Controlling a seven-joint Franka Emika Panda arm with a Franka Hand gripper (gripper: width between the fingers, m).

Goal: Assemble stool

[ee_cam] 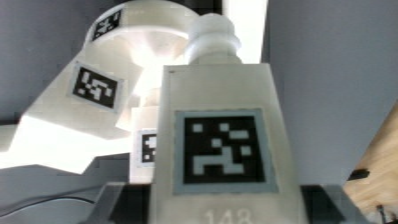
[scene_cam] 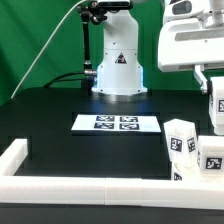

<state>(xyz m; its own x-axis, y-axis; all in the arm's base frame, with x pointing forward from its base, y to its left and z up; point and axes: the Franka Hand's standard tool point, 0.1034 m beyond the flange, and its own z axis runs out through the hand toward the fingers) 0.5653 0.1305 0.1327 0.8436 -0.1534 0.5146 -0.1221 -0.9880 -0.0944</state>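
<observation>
In the exterior view I see the marker board (scene_cam: 115, 122) lying flat on the black tabletop (scene_cam: 55, 105). The arm's base (scene_cam: 118, 68) stands behind the marker board. To the exterior view's right of the marker board, and higher than it, hangs the hand (scene_cam: 203, 76). Just under the hand shows a raised leg (scene_cam: 217, 100), white with a tag and cut by the picture edge. A second leg (scene_cam: 181, 139) and a third leg (scene_cam: 211, 155) stand upright close together on the tabletop. They are also to the exterior view's right of the marker board, but nearer to the camera. The white border rail (scene_cam: 60, 188) runs in front of the marker board.

In the wrist view a near leg (ee_cam: 217, 130) fills the middle, with its tag turned to the camera. A blurred finger (ee_cam: 374, 165) shows beside it. The hand pinches this leg. Behind it lies a tilted leg (ee_cam: 116, 70) with tags.
</observation>
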